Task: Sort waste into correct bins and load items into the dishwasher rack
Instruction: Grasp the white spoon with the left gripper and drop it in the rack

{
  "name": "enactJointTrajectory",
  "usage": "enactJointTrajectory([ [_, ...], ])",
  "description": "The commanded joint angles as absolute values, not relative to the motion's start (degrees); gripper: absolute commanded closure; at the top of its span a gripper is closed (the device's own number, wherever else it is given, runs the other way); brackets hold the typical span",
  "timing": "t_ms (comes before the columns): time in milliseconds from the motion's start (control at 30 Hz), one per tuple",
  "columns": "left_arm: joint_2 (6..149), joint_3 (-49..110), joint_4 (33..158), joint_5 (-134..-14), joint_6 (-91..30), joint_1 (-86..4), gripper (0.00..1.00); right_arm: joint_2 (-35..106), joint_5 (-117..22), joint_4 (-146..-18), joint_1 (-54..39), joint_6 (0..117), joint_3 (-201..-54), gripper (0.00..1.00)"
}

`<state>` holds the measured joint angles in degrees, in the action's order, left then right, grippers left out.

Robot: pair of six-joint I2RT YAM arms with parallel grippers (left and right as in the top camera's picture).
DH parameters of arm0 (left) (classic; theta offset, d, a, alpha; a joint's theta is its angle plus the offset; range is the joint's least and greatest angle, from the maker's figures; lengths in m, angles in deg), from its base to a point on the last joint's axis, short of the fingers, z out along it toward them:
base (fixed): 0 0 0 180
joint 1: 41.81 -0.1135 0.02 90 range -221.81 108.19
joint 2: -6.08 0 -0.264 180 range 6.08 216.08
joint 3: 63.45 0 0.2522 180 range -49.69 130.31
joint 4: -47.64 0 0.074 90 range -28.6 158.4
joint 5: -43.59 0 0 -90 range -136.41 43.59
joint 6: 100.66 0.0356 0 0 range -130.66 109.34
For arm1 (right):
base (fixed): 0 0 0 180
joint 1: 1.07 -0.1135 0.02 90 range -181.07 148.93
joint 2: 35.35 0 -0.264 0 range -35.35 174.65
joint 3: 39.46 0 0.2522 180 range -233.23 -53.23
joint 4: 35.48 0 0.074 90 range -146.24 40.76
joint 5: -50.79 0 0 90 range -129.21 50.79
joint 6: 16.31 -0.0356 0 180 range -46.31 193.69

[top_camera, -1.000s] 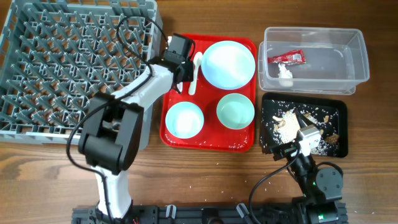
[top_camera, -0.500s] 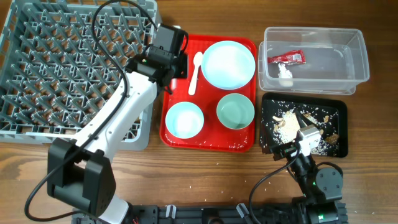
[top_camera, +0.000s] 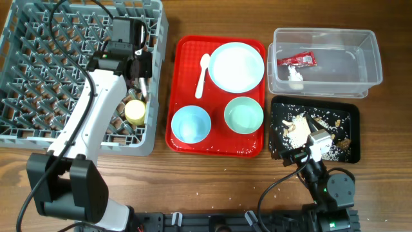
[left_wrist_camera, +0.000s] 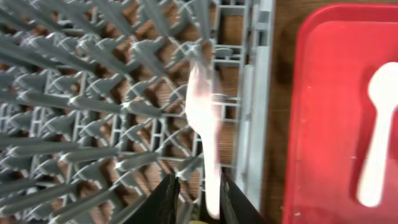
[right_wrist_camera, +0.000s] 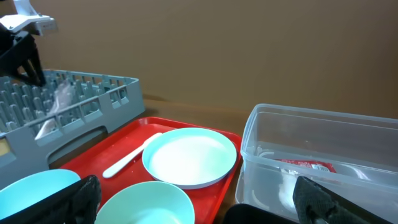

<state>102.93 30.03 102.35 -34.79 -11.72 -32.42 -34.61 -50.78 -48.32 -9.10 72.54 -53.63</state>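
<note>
Your left gripper (left_wrist_camera: pixel 199 188) is letting go of the fork (left_wrist_camera: pixel 200 106), its length pointing straight ahead, just inside the rack (left_wrist_camera: pixel 87 112) wall.

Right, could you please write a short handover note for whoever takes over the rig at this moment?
Left pincer: letting go of the fork, above the rack near its right side.
Right pincer: open, empty, over the black tray.
Done: cup is in the rack; packet and scrap are in the tub; crumbs are in the black tray.
Left: put the fork in the rack, then load the spoon, plate, blue bowl and green bowl from the red tray.
</note>
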Motion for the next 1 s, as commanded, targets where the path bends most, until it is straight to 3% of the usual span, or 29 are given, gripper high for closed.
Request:
enactJointTrajectory([
  [0, 103.3, 29.6, 102.7, -40.7, -11.5, -32.6, 0.65, -35.1, -51.5, -48.1, -8.9, 73.5, -53.5, 0.00],
  [67, 102.4, 29.6, 103.2, -44.8, -11.5, -32.6, 0.53, -35.1, -51.5, -48.1, -8.9, 73.5, -53.5, 0.00],
  [200, 102.2, 29.0, 102.6, -62.7, -18.0, -29.9, 0.57, -35.1, -51.5, -48.1, -8.9, 73.5, -53.5, 0.00],
  [333, 111.8, 27.5, 92.2, -52.5, -18.8, -18.8, 0.48, -35.1, -51.5, -48.1, -8.9, 73.5, -53.5, 0.00],
  [433, 119.5, 27.5, 86.4, -50.8, -18.9, -16.1, 0.48, -35.1, -51.5, -48.1, -8.9, 73.5, -53.5, 0.00],
  [633, 126.3, 27.5, 83.5, -49.7, -20.6, -15.7, 0.59, -35.1, -51.5, -48.1, -8.9, 73.5, -53.5, 0.00],
  [833, 130.0, 27.5, 77.5, -45.2, -20.6, -15.7, 0.59, -35.1, -51.5, -48.1, -8.9, 73.5, -53.5, 0.00],
  [900, 130.6, 27.5, 76.3, -45.2, -20.6, -15.7, 0.65, -35.1, -51.5, -48.1, -8.9, 73.5, -53.5, 0.00],
  [967, 130.9, 27.5, 78.0, -41.4, -23.8, -15.7, 0.81, -35.1, -51.5, -48.1, -8.9, 73.5, -53.5, 0.00],
])
